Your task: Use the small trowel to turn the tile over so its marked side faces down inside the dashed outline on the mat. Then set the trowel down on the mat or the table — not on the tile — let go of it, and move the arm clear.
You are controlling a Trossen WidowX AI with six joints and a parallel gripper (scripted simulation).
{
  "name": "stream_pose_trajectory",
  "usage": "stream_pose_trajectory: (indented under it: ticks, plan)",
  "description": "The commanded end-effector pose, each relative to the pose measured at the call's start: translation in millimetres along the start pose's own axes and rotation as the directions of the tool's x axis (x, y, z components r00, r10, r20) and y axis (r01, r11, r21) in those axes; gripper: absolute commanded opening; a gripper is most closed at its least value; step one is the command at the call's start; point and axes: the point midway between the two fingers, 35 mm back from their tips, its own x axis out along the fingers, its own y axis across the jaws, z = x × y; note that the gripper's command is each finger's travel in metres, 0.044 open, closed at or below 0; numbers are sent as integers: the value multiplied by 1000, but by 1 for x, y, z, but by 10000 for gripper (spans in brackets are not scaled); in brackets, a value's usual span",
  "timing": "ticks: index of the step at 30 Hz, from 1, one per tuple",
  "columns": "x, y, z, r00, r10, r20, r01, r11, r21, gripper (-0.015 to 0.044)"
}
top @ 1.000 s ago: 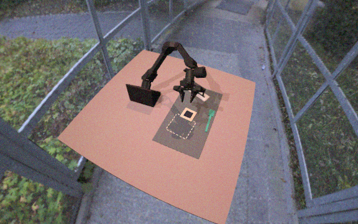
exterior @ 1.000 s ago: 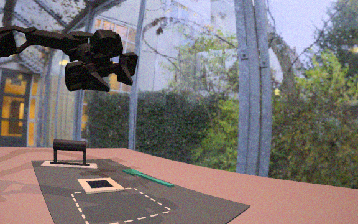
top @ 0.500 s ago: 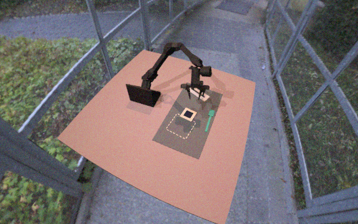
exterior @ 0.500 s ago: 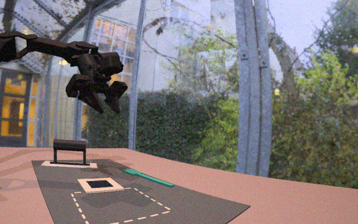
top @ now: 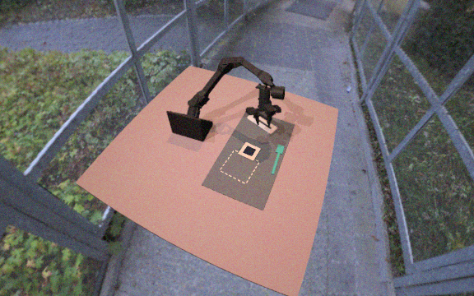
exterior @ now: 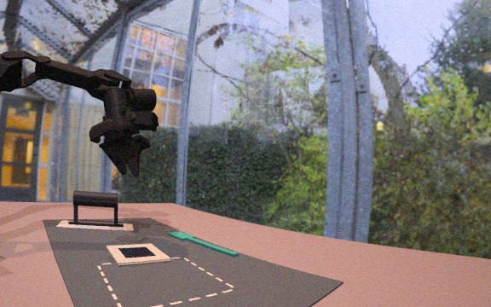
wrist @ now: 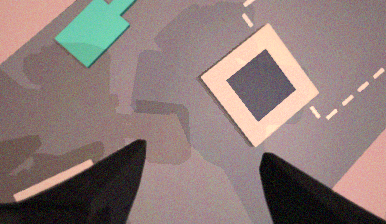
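Note:
A pale square tile (top: 243,152) (exterior: 160,255) (wrist: 261,85) lies flat, dark square mark up, across the far edge of the dashed outline (top: 245,182) (exterior: 228,291) (wrist: 347,100). A trowel with a flat pale plate and a raised black handle (exterior: 95,199) lies at the mat's far end; its plate edge shows in the wrist view (wrist: 54,181). A flat green paddle-shaped tool (top: 277,158) (exterior: 211,246) (wrist: 94,37) lies near the mat's edge, apart from the tile. My gripper (top: 262,126) (exterior: 130,174) (wrist: 204,154) is open and empty, pointing down, high above the trowel's end of the mat.
The grey mat (top: 257,197) (exterior: 280,281) (wrist: 304,155) lies on the pink table (top: 171,189) (exterior: 399,273). The arm's dark base (top: 189,125) stands on the table beside the mat. The arm's shadow falls over the mat's far part.

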Motion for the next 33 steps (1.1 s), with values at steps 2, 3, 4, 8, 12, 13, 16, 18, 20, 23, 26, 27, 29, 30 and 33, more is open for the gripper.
stream_pose_trajectory:
  ticks: [2, 3, 4, 8, 12, 13, 16, 18, 20, 23, 26, 27, 29, 30, 33]
  plan:
    - [-4, 22, -32, 994, 37, -103, -51, 988, -143, 270]
    - [-5, 25, -38, 992, 42, -123, -63, 984, -168, 270]
    - [-6, 29, -44, 989, 48, -143, -75, 978, -193, 270]
    - [-10, 42, -69, 972, 67, -225, -132, 949, -285, 270]
    - [-15, 54, -95, 948, 83, -306, -198, 909, -366, 270]
    - [-17, 57, -102, 941, 87, -326, -216, 898, -384, 270]
    - [-22, 64, -120, 920, 95, -381, -268, 862, -430, 270]
    - [-23, 66, -124, 914, 97, -394, -280, 854, -439, 270]
    - [-23, 66, -124, 914, 97, -394, -280, 854, -439, 270]
    - [-23, 66, -124, 914, 97, -394, -280, 854, -439, 270]
    - [-19, 67, -125, 914, 97, -393, -279, 854, -440, 270]
    - [-18, 67, -126, 914, 97, -393, -279, 854, -440, 270]
    - [-15, 68, -127, 915, 96, -393, -279, 854, -440, 270]
    - [-13, 68, -128, 915, 96, -393, -279, 854, -440, 270]
    - [-9, 69, -129, 915, 96, -392, -278, 854, -440, 270]
